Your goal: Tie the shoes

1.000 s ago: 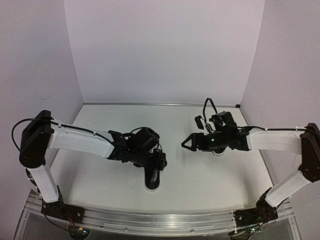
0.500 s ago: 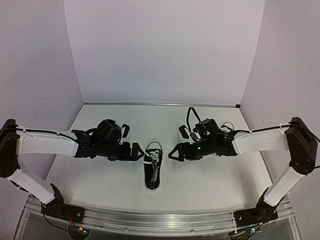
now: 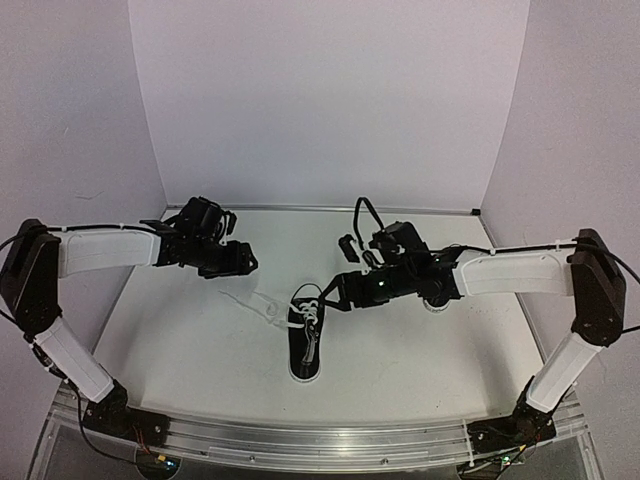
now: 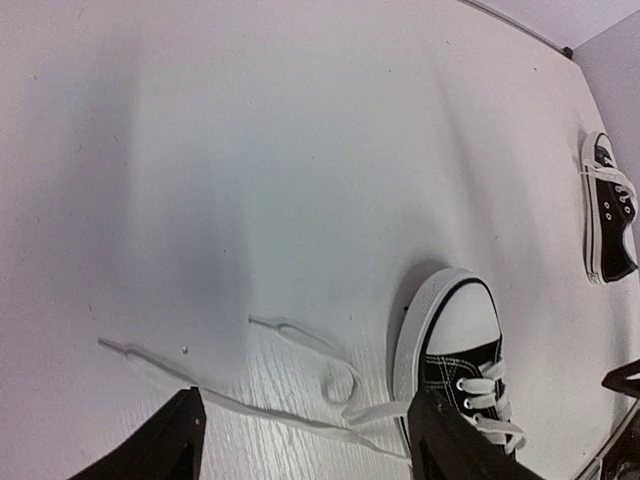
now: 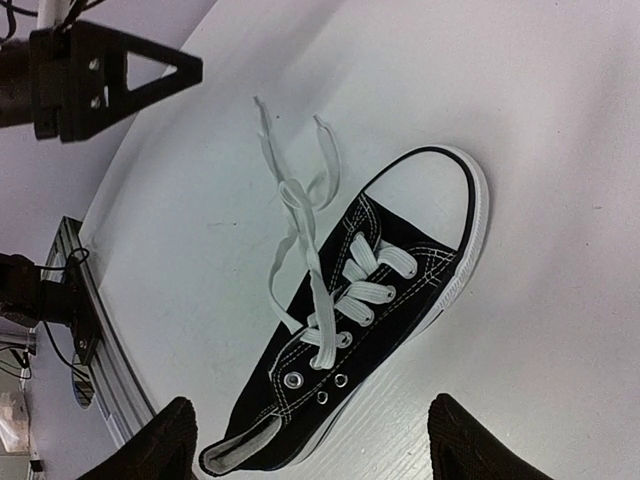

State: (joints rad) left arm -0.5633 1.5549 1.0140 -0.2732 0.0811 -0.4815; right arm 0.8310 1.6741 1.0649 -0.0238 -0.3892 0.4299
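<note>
Left gripper (image 4: 305, 425), right gripper (image 5: 308, 425) — both spread wide, apparently empty.

The centre shoe (image 5: 350, 320) is black canvas, with white toe cap (image 5: 432, 198) and white laces (image 5: 298, 205); the shoe at three o'clock (image 4: 608, 218) seems coloured the same; the table (image 3: 200, 340) is white.

Canvas shoe (image 5: 370, 325), matt white table (image 5: 560, 150)

Soft, even, violet-tinged light, faint diffuse shadows, sharp focus, wide-angle bending in wrist views
</note>
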